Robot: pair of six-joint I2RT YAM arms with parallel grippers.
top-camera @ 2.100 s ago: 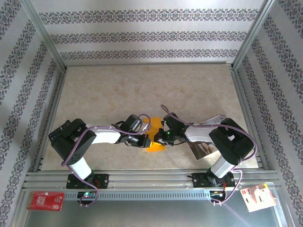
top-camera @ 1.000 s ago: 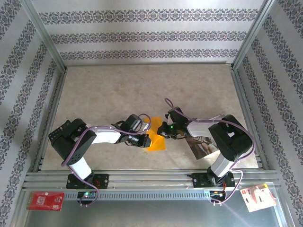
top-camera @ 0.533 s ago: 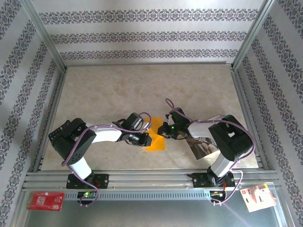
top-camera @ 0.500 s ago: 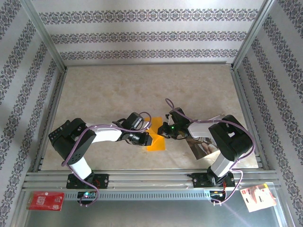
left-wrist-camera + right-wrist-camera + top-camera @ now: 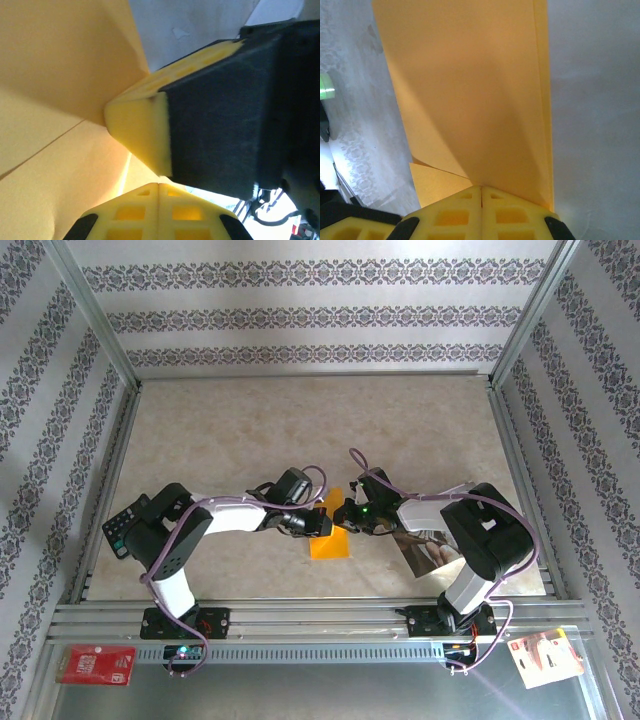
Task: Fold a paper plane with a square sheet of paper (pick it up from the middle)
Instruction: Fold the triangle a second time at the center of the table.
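Counting up: two yellow-fingered grippers, one thin bright orange paper sheet [image 5: 331,543], folded with layered edges, lying low at the frame's centre. Right gripper [image 5: 343,518] clamps its upper right edge; left gripper [image 5: 322,527], fingers together, touches its upper left.

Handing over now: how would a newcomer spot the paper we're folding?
On the beige table, look near the front edge, between the left arm and right arm. The orange paper is there: plain bright orange, unlike the glossy grey-brown photo sheet under the right arm.
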